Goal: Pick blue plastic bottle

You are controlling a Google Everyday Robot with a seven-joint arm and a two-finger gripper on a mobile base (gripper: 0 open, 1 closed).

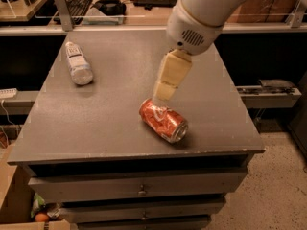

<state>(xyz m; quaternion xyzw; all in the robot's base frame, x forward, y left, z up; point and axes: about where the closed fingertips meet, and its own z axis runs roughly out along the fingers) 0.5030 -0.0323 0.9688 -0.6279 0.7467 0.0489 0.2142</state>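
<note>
Grey tabletop (120, 128) carries one blue plastic bottle (78, 63) and one dented red soda can (163, 120). One cream gripper (163, 93) hangs just above the can's far end; how wide it stands open cannot be told. The bottle lies on its side, well apart from the gripper, to its left.

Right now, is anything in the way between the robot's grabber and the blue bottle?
Nothing visible is. The gripper hangs above the red can near the middle of the table. The blue plastic bottle lies on its side at the far left, and only bare table shows between them.
</note>
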